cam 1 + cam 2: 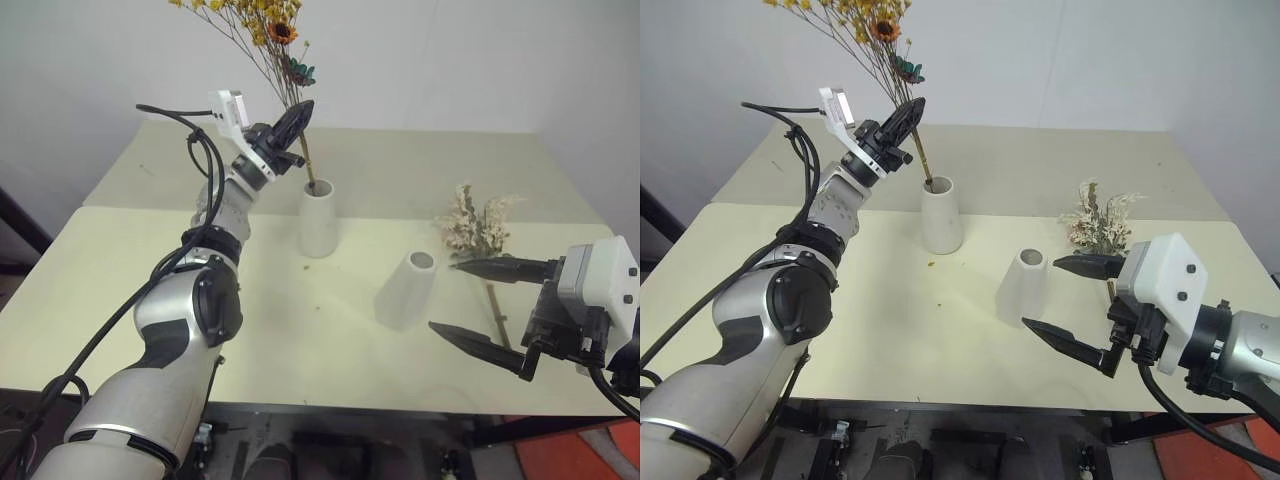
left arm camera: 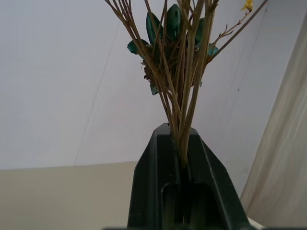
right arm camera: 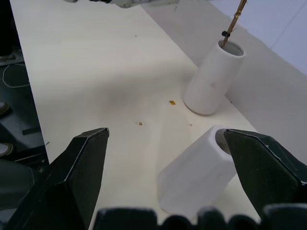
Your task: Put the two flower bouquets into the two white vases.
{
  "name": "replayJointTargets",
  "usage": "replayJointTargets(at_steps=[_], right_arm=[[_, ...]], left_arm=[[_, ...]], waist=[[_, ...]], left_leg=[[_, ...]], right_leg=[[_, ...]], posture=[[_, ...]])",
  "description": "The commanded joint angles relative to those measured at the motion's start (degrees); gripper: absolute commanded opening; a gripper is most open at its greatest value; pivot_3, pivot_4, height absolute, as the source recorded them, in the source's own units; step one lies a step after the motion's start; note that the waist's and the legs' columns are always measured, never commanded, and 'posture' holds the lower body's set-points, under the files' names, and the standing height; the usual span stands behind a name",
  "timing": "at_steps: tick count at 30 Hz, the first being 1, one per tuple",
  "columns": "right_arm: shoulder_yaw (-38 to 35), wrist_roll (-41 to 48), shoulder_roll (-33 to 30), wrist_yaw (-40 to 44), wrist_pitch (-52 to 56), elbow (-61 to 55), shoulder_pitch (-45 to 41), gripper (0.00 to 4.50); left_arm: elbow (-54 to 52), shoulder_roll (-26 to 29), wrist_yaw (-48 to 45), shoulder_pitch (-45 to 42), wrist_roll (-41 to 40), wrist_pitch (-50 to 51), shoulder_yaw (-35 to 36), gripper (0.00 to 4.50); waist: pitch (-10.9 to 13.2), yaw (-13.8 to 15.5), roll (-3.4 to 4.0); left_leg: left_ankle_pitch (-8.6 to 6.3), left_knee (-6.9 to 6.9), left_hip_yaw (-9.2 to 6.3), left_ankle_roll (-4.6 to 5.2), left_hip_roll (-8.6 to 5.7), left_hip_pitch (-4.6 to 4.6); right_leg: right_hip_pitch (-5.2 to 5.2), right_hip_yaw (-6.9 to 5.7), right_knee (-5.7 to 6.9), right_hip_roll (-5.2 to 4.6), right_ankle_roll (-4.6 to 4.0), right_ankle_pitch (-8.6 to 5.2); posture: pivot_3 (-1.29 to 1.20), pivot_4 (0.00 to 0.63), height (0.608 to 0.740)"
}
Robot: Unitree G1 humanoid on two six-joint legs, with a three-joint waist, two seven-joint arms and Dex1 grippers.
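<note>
My left gripper (image 1: pixel 293 125) is raised over the table and shut on the thin brown stems (image 2: pixel 184 96) of the yellow-orange bouquet (image 1: pixel 262 25), whose blossoms stand high against the wall. The stems' lower end reaches the mouth of the upright white vase (image 1: pixel 319 220) at mid-table. The second white vase (image 1: pixel 407 290) stands slanted, nearer the front right. The cream-pink bouquet (image 1: pixel 478 225) lies on the table behind my right gripper (image 1: pixel 442 296). That gripper is open, level, its fingers just right of the slanted vase and holding nothing.
Two pale cream tables (image 1: pixel 150 290) are pushed together, with a seam running across behind the vases. A white wall (image 1: pixel 450 60) rises behind. A few petal crumbs (image 3: pixel 171 102) lie near the upright vase. Dark floor lies beyond the front edge.
</note>
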Motion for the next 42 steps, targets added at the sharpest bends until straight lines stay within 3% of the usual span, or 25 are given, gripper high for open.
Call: replayJointTargets(at_steps=[1,11,16,38,42], right_arm=[[-2.41,0.33,0.16,-0.72,-0.29,-1.20,0.14,4.50],[-2.63,0.63,-0.41,-2.63,-0.28,-2.14,-0.62,4.50],[-0.85,0.61,-0.70,-10.48,1.31,-0.24,-5.02,4.50],[1.00,3.35,-1.58,-12.71,2.18,-0.78,-6.54,4.50],[1.12,2.67,-1.34,-12.49,1.90,-0.85,-6.18,4.50]], left_arm=[[-0.93,0.51,-0.73,-2.77,-0.90,0.23,0.81,0.03],[-0.52,0.30,0.81,-0.89,1.23,-2.29,-0.19,0.03],[-0.41,-0.02,1.58,-0.32,3.22,-3.85,-1.55,0.03],[-0.05,-2.03,6.33,3.29,8.53,-8.55,-5.08,0.03],[-0.07,-2.15,6.11,3.33,8.91,-9.07,-5.20,1.00]], waist=[[0.00,0.00,0.00],[0.00,0.00,0.00],[0.00,0.00,0.00],[-0.03,0.04,-0.01],[-0.04,0.03,-0.01]], left_leg=[[0.00,0.00,0.00,0.00,0.00,0.00],[0.00,0.00,0.00,0.00,0.00,0.00],[0.00,0.01,0.00,0.00,0.00,0.01],[0.00,0.01,0.01,0.01,0.00,0.07],[-0.01,0.01,0.01,0.02,0.00,0.10]], right_leg=[[0.00,0.00,0.00,0.00,0.00,0.00],[0.00,0.00,0.00,0.00,0.00,0.00],[-0.01,0.01,0.01,0.00,0.00,0.00],[0.06,0.01,0.01,0.00,0.00,0.00],[0.09,0.01,0.00,0.00,0.00,0.00]], posture=[[0.00,0.150,0.740],[0.00,0.150,0.740],[0.00,0.150,0.740],[0.00,0.150,0.740],[0.00,0.150,0.740]])
